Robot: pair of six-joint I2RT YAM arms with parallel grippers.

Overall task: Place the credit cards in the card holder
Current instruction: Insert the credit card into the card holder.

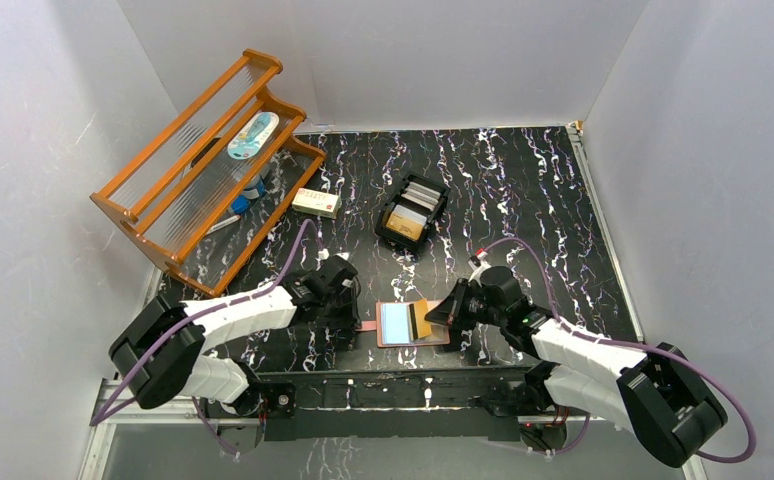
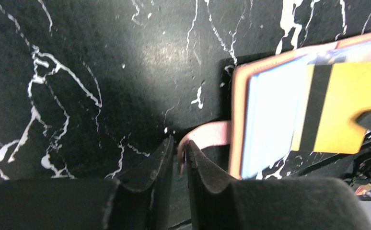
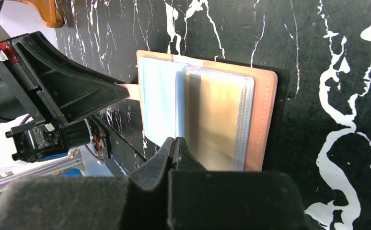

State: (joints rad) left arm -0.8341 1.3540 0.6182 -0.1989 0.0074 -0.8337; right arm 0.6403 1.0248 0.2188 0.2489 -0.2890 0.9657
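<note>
Card holder [image 1: 395, 322] lies open flat on table [image 1: 523, 200] by its near edge, between both grippers. Its long axis runs left-right, snap tab [image 2: 207, 135] pointing left. Gold card [image 2: 339, 108] is on the right half, long axis near-far, black stripe [image 2: 315, 105] toward the fold. Left gripper [image 2: 179, 146] jaws slightly parted, tab end between them. Right gripper [image 3: 174, 143] is clamped tight at the card's edge; can't tell if it grips the card.

The salmon-brown card holder [image 1: 413, 324] lies open and flat on the tabletop [image 1: 533, 200], clear sleeves [image 3: 162, 96] up. A black-striped gold card [image 2: 339, 108] rests across its right half. Other cards [image 1: 410, 215] sit well behind.
</note>
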